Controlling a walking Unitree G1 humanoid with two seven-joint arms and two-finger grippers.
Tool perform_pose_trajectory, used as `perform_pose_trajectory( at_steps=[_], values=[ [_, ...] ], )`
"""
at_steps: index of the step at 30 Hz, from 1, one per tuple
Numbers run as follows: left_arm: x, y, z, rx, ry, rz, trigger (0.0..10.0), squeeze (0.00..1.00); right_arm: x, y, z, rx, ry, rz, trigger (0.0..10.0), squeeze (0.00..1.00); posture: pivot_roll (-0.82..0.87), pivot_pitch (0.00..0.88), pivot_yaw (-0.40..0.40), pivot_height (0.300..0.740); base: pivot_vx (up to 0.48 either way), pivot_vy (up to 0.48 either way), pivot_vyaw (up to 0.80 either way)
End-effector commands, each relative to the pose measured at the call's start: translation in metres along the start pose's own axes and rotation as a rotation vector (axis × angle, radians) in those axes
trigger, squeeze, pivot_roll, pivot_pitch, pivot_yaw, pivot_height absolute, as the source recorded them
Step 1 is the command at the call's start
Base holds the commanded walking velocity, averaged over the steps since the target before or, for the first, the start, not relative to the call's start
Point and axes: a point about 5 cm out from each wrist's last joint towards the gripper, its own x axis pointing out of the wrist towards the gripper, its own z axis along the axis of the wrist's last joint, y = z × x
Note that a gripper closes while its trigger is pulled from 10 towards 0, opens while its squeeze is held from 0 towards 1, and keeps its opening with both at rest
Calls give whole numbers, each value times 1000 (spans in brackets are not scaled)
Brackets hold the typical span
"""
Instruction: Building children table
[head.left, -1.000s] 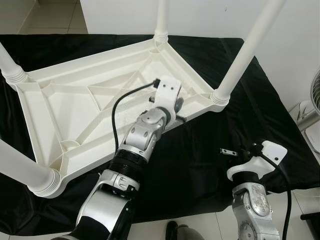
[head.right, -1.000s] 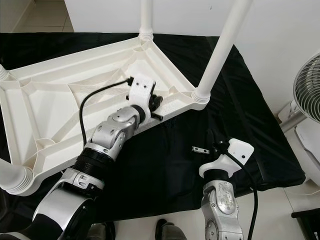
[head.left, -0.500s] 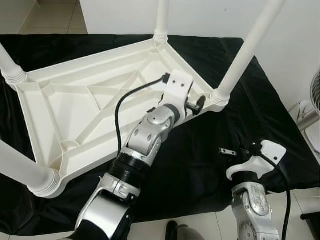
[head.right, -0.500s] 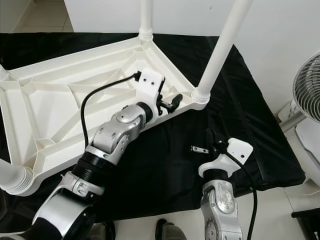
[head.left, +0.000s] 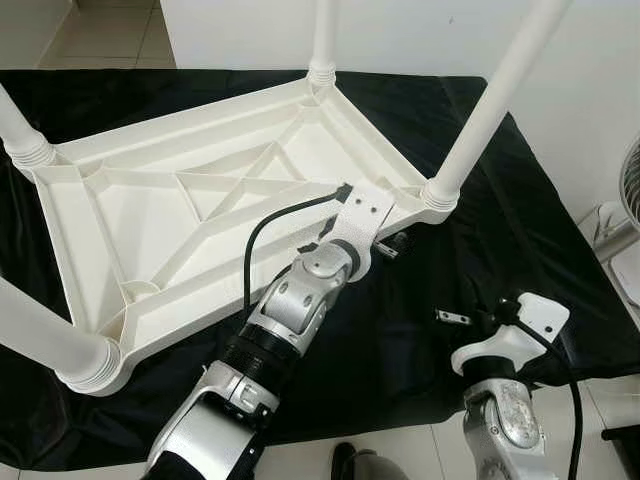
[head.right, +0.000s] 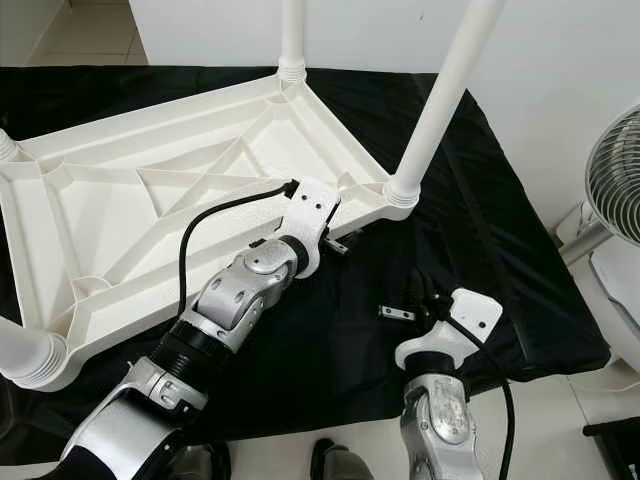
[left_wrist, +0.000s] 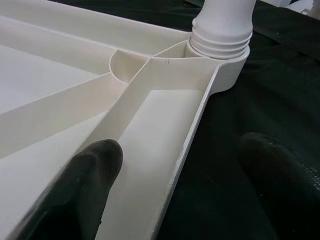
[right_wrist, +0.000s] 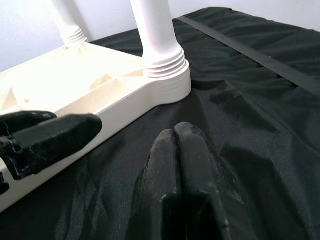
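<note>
A white plastic children's table (head.left: 150, 220) lies upside down on a black cloth (head.left: 560, 200), with its legs pointing up. My left gripper (head.left: 392, 243) is at the table's near right rim, close to the corner socket of the right leg (head.left: 490, 100). In the left wrist view the left gripper (left_wrist: 182, 160) is open and straddles that rim (left_wrist: 190, 135): one finger (left_wrist: 95, 165) is over the table's inside, the other (left_wrist: 272, 160) over the cloth. My right gripper (right_wrist: 180, 145) is shut with nothing in it, low over the cloth to the right of the table.
The far leg (head.left: 322, 35) and the left legs (head.left: 40, 335) stand up around the frame. A fan (head.right: 615, 170) stands beyond the cloth's right edge. Bare cloth lies between the table and my right gripper (head.left: 470, 318). Tiled floor runs past the near edge.
My left gripper swung right from over the table's inside, then drew back to the near rim by the right leg. The right arm sank a little.
</note>
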Motion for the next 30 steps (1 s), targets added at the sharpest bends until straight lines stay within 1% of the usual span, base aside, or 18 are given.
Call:
perform_pose_trajectory(
  at_steps=[1,2,4,11,12,14,15,16,20,30],
  values=[
    [2,-8,-5,34,25,-134,10000,0,-3,-2,-1,-3,15,-8,10000,0,-66,185,-11,740,0,0,0],
    [2,-8,-5,34,25,-134,10000,0,-3,-2,-1,-3,15,-8,10000,0,-66,185,-11,740,0,0,0],
    [5,-6,-13,38,66,-91,10000,0,-5,-2,0,-15,23,26,10000,0,-63,185,-11,740,0,0,0],
    [6,-7,-17,54,90,-74,10000,0,-5,-3,-1,-27,29,43,10000,0,-58,184,-15,740,0,0,0],
    [7,-8,-17,53,93,-70,9647,0,-5,-3,-1,-28,30,45,10000,0,-56,183,-19,740,0,0,0],
    [7,-8,-17,53,93,-70,9647,0,-5,-3,-1,-28,30,45,10000,0,-56,183,-19,740,0,0,0],
    [7,-7,-18,50,98,-61,4667,0,-5,-3,-1,-29,31,47,10000,0,-54,181,-21,740,0,0,0],
    [7,-6,-19,45,104,-45,0,0,-4,-3,-2,-29,32,49,10000,0,-53,177,-23,740,0,0,0],
    [9,-3,-21,26,112,-3,0,0,-3,-2,-2,-30,32,52,10000,0,-54,173,-24,740,0,0,0],
    [11,7,-23,48,127,78,0,0,-2,-3,-1,-33,29,53,10000,0,-57,173,-27,740,0,0,0]
  ],
)
